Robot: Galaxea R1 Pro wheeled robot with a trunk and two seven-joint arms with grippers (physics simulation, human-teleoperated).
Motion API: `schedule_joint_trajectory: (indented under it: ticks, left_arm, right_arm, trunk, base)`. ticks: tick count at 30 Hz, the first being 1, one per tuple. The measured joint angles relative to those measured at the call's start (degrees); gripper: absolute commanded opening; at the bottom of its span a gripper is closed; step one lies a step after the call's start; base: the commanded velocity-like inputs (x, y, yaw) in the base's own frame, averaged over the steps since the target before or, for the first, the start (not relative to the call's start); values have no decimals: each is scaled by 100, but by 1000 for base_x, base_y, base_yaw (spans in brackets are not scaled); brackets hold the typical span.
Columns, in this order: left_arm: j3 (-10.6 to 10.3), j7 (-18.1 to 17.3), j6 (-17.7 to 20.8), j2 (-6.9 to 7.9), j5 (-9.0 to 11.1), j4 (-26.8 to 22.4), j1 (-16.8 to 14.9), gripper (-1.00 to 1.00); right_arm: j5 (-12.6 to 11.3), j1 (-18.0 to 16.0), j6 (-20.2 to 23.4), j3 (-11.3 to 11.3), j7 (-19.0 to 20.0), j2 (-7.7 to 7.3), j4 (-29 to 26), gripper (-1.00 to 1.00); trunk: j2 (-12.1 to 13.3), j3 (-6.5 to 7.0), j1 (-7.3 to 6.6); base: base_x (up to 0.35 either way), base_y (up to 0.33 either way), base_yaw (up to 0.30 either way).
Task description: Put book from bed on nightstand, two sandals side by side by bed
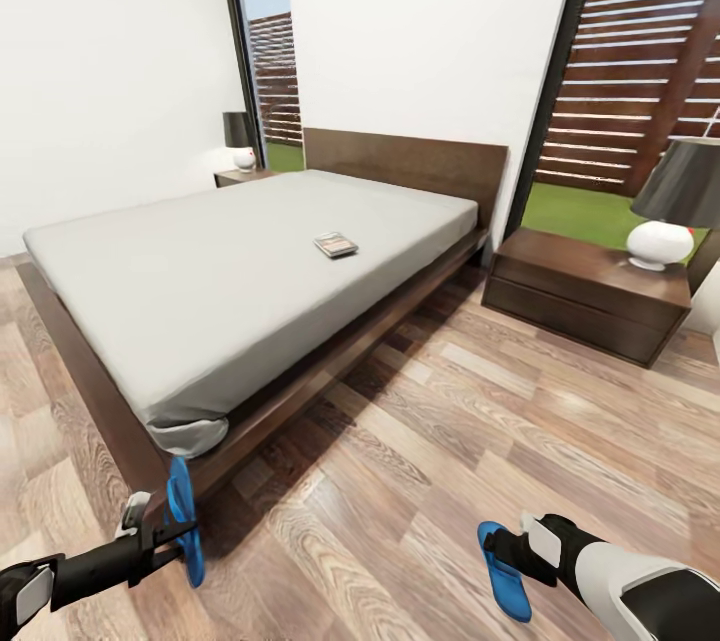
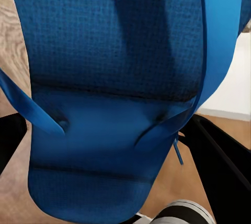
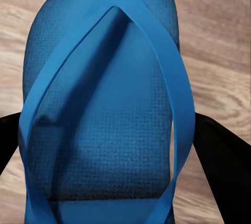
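Observation:
The bed [image 1: 200, 271] with its pale mattress fills the left and middle of the head view. The book [image 1: 336, 245] lies flat on the mattress towards the headboard side. One nightstand [image 1: 585, 293] stands right of the bed, another [image 1: 240, 177] at the far left corner. My left gripper [image 1: 172, 533] is shut on one blue sandal [image 1: 184, 519] [image 2: 120, 103], held on edge above the floor by the bed's foot corner. My right gripper [image 1: 522, 553] is shut on the other sandal [image 1: 503, 571] [image 3: 104, 109], low over the floor.
A white-based lamp with a dark shade [image 1: 668, 211] sits on the right nightstand, and a smaller lamp [image 1: 241, 139] on the far one. Tall dark-framed windows [image 1: 640, 71] flank the headboard. Wood-plank floor [image 1: 450, 441] stretches between bed and right nightstand.

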Motion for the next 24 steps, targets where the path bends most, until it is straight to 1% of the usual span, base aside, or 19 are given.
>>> schedule_joint_trajectory:
  ticks: [18,24]
  left_arm:
    - [0,9,0,1,0,0,8,-100]
    - [0,15,0,1,0,0,9,-100]
  right_arm:
    - [0,0,0,9,0,0,0,-100]
    - [0,0,0,9,0,0,0,-100]
  trunk:
    - [0,0,0]
    - [0,0,0]
  base:
    - [0,0,162]
    - [0,0,195]
